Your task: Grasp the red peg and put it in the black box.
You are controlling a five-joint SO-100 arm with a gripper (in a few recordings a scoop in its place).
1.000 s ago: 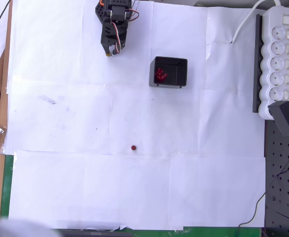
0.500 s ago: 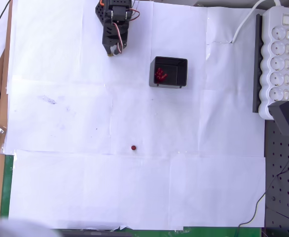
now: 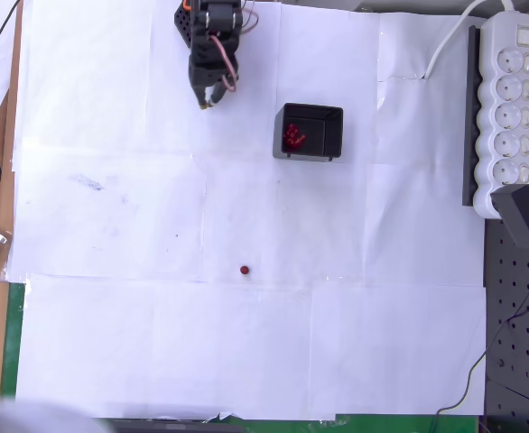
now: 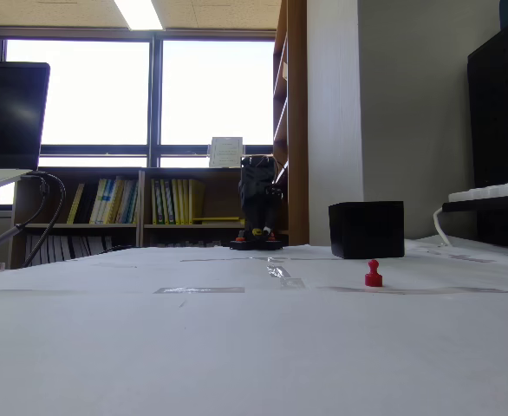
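1. We see the red peg [image 3: 245, 270] standing upright and alone on the white-papered counter [image 3: 111, 316], well below the black box [image 3: 309, 132] in the overhead view and a little to its left.
2. We judge the peg light, rigid and smooth, easily toppled; its narrow stem below the round head looks the best place to pinch.
3. The gripper [image 3: 207, 97] hangs to the left of the box, well apart from the peg; we cannot tell how wide the jaws stand, and they seem to hold nothing.
4. Inside the box lies a cluster of red pegs [image 3: 293, 136].
5. A white power strip [image 3: 505, 108] lies far right of the box; nothing blocks the path.
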